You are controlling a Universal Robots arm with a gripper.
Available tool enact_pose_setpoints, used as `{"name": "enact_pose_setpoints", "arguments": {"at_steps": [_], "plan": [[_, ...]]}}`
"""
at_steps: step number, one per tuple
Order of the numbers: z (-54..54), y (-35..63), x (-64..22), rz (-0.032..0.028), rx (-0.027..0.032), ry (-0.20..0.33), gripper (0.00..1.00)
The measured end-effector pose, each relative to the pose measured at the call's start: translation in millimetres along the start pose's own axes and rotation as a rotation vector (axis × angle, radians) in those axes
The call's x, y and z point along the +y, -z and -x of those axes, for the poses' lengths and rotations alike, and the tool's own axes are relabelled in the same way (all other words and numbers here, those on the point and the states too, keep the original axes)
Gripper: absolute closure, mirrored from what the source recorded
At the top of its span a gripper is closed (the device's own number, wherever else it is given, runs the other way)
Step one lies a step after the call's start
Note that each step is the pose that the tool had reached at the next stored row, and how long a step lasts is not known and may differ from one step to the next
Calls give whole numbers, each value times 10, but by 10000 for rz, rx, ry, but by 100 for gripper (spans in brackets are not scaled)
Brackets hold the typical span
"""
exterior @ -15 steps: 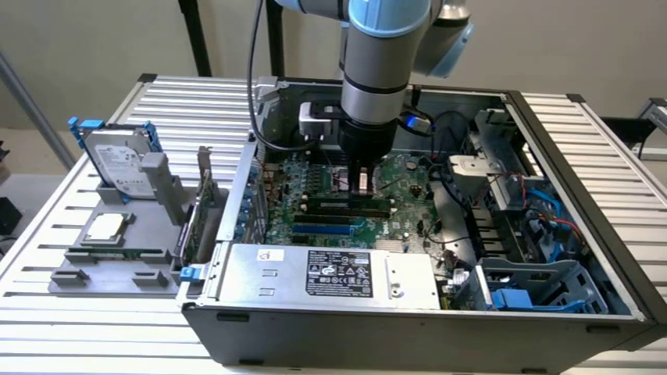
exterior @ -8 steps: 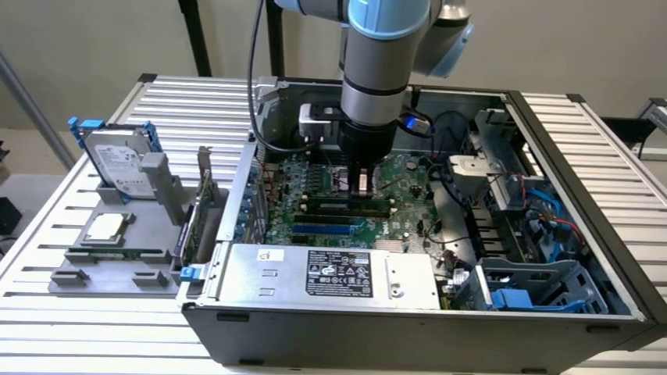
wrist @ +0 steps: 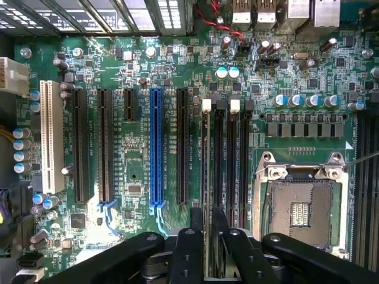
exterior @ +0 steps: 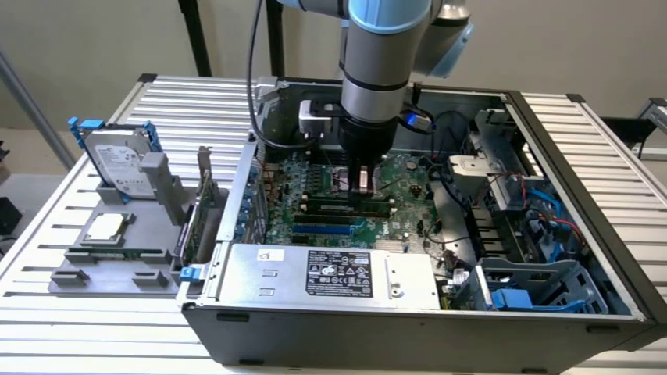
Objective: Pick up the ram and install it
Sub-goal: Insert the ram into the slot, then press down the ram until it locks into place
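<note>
Down inside the open grey metal computer case (exterior: 417, 308), on the ribbed silver desk (exterior: 187, 109): black claw (exterior: 361, 181) at the end of the grey-and-blue robot arm (exterior: 376, 70), low over the green motherboard (wrist: 136, 100). Between the parted black fingers (wrist: 189, 248): the ram (wrist: 205, 177), a long thin green circuit-board stick seen edge-on from the wrist view, upright. Lined up along the bank of narrow black memory slots (wrist: 228, 171) with white end clips, just beside the square metal processor socket (wrist: 299, 204) on the motherboard; seated fully or only resting on the slot, impossible to tell. On the far side of the ram from the socket: a long blue expansion slot (wrist: 156, 148), black expansion slots and a white one (wrist: 52, 136).

In the exterior view, to the left of the case: a grey plastic fixture tray (exterior: 109, 254) holding a silver hard drive in a blue frame (exterior: 117, 160), a small square silver processor chip (exterior: 108, 226), and a taller green expansion card with a metal bracket (exterior: 203, 207) standing on edge near the case wall. At the front of the case: a silver power supply box with a black label (exterior: 333, 273).
</note>
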State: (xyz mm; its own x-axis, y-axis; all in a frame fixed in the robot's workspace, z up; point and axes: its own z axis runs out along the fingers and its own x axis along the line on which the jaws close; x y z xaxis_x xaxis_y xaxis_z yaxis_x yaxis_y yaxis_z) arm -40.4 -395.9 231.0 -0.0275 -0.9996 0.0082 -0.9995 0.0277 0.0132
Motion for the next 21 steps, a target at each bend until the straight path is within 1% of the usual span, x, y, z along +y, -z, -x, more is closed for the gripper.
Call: {"name": "enact_pose_setpoints", "arguments": {"at_steps": [4, 7, 10, 11, 12, 13, 14, 21], "plan": [[-1, 128, 1, 4, -1, 1, 79], [-3, 183, 2, 4, -1, 2, 79], [-3, 182, 2, 3, -2, 1, 79], [-3, 182, 2, 3, -2, 1, 81], [-3, 182, 2, 4, -1, 1, 81], [-3, 182, 2, 4, -2, 1, 87], [-4, 183, 2, 4, -1, 1, 89], [-4, 183, 2, 4, -1, 2, 89]]}}
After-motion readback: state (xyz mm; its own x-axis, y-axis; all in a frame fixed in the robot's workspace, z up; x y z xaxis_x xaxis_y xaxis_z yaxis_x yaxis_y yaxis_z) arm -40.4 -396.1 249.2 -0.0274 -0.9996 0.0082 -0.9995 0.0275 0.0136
